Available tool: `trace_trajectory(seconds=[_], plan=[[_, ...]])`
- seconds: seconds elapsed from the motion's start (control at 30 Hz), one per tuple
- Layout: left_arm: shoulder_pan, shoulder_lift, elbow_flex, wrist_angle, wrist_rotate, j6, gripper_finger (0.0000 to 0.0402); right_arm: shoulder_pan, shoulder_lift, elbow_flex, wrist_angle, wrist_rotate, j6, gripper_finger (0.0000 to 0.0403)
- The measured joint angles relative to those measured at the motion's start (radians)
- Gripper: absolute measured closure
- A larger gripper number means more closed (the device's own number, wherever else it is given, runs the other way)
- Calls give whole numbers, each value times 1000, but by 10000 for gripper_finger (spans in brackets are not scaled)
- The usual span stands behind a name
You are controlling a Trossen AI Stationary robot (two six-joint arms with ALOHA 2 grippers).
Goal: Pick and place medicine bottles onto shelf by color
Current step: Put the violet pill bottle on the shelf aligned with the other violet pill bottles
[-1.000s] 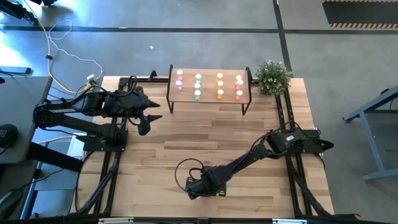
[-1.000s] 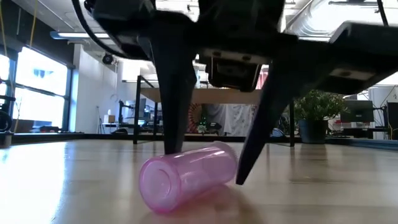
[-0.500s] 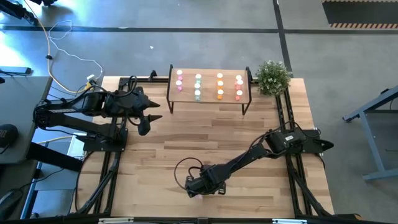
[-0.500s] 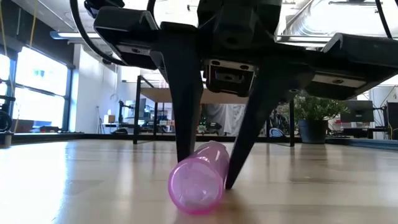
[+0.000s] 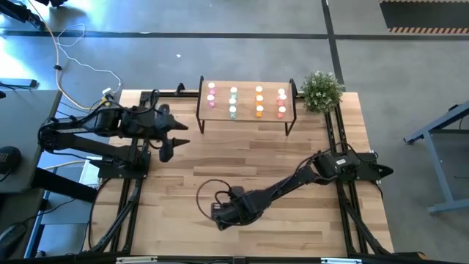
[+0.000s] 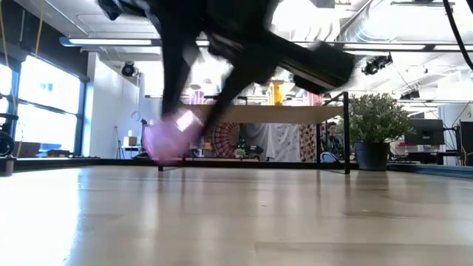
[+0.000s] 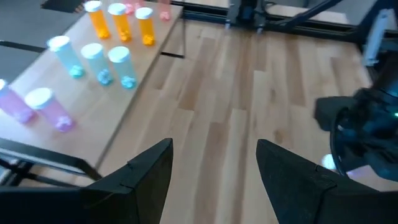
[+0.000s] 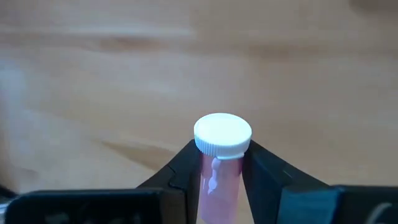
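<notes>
So the right gripper (image 5: pixel 220 213) is down near the front of the table (image 5: pixel 183 183), left of centre, with its arm stretched across from the right side. Its jaws are clamped on a pink bottle (image 8: pixel 219 168). In the right wrist view the two dark fingers (image 8: pixel 180 168) press against the bottle's sides just under the white cap (image 8: pixel 222 134), and the cap pokes out past the fingertips. In the low view the pink bottle (image 6: pixel 166 137) is up off the wood, hanging tilted under the blurred dark gripper, clear of the tabletop.

The left gripper (image 5: pixel 170 143) hangs over the left part of the table, a bit in front of the shelf's left end. Its jaws are spread wide with nothing between them; the left wrist view shows both fingers (image 7: pixel 143 174) apart with bare wood in the gap.

The shelf (image 5: pixel 245 117) sits at the back edge of the table, with bottles standing in four short columns: pink on the left, then pale green, then orange, then reddish ones on the right. From the left wrist view you can see two pink bottles (image 7: pixel 53 109), three pale ones (image 7: pixel 93 59) and three orange ones (image 7: pixel 121 22) upright on the board, caps up.

A potted plant (image 5: pixel 321 89) stands at the back right corner, just beside the shelf's right end.
</notes>
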Motion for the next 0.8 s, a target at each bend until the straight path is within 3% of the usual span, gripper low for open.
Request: trace_trajectory(seconds=[0.2, 0.37, 0.8], plan=[[0, -32, 0, 0, 57, -26, 181, -44, -1, 162, -99, 219, -163, 316], [0, -56, 0, 0, 58, -50, 181, -106, -2, 319, -214, 336, -346, 316], [0, -72, 0, 10, 65, -185, 181, -268, -116, 359, -167, 387, -831, 316]])
